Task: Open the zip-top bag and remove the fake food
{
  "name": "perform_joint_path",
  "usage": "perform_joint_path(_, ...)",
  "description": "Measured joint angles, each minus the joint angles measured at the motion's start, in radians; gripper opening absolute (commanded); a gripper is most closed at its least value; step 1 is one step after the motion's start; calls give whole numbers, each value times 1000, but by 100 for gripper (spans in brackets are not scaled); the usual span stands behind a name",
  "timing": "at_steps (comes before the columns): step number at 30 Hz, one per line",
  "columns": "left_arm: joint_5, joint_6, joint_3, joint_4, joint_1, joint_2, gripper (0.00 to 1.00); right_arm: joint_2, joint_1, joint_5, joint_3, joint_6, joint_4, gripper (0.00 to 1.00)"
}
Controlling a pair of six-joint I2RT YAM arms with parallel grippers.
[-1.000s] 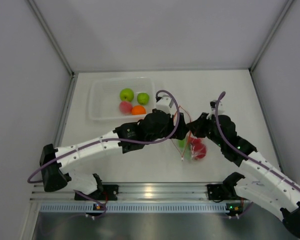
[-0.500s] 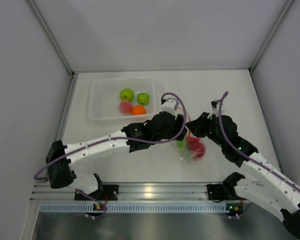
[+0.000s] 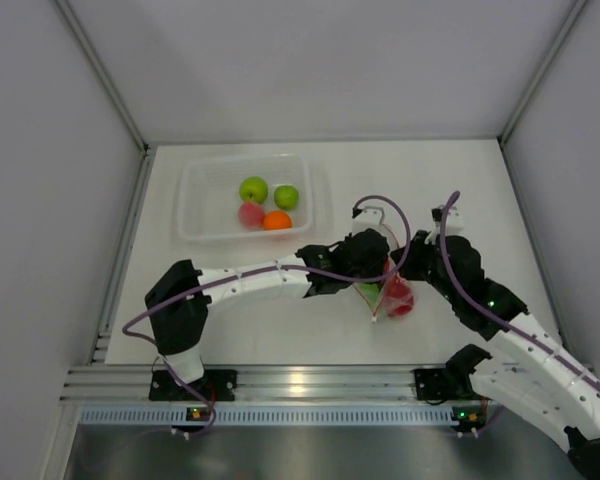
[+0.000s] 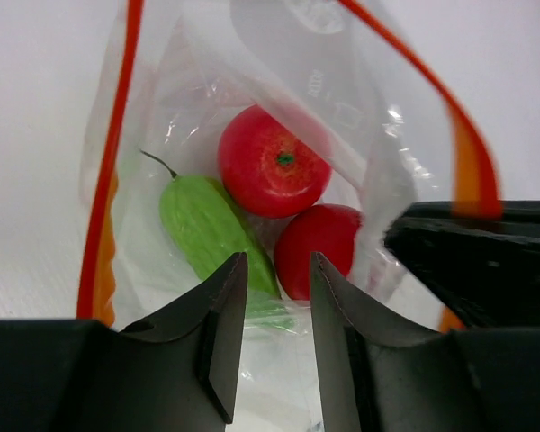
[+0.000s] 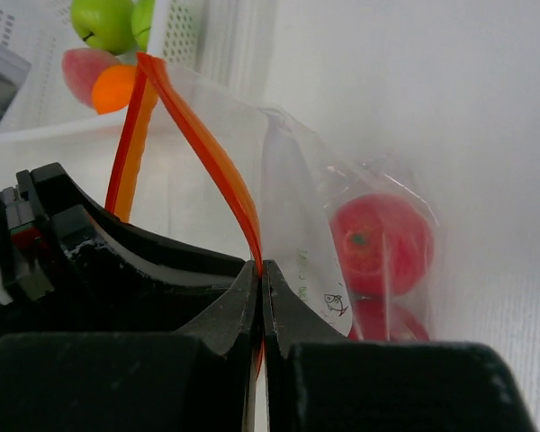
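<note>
Three glossy plastic fruits (image 3: 398,298) inside clear floppy zip-top bag (image 4: 360,117) on white worktop (image 3: 450,180) — upper red ball (image 4: 274,162), lower red ball (image 4: 319,252), lime-green pod (image 4: 211,229); right pincer (image 5: 259,270) shut on orange zipper strip (image 5: 237,200), left pincer (image 4: 276,270) part-open inside mouth. Straddle green pod squarely — avoid pinching film.

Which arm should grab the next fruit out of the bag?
Left. The left end effector sits at the open mouth of the zip-top bag, jaws apart over the green fruit. The right end effector is shut on the orange zipper strip, holding it open.
</note>
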Motion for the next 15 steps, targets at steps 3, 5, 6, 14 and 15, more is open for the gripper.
perform_joint_path(3,-6,-18,0,-1,-2,45,39,-26,-2,42,0,-35,-55,0)
perform_joint_path(5,-6,-28,1,-1,-4,66,41,-46,-3,68,0,-53,-88,0)
perform_joint_path(6,-5,-29,5,-4,-6,76,48,-56,-3,83,0,-62,-103,0)
perform_joint_path(14,33,-31,124,-6,-19,206,58,-103,-6,119,-2,-93,-158,0)
perform_joint_path(15,32,-31,134,-8,-19,224,58,-108,-6,119,-4,-93,-158,0)
